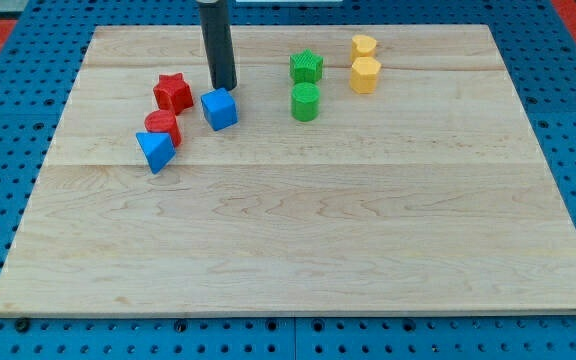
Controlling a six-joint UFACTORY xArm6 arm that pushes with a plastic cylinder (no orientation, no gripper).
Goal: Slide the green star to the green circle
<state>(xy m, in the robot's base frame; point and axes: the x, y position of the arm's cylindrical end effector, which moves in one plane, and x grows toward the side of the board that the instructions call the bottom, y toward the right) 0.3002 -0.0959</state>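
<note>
At the far middle of the board [298, 250], your green star [307, 67] sits just behind the green circle [305, 101], nearly touching it. It looks a light, stiff little block that should slide easily on smooth wood; push its far side, squarely, or it may spin off. You've no claw to open or shut, only a rod: my tip [225, 87] rests left of both, just behind the blue cube [219, 108], holding nothing.

A red star [172, 92], a red round block [162, 125], a blue triangle [155, 151] and a blue cube [219, 108] sit close together. Two yellow blocks [365, 74] sit on the wooden board [298, 230].
</note>
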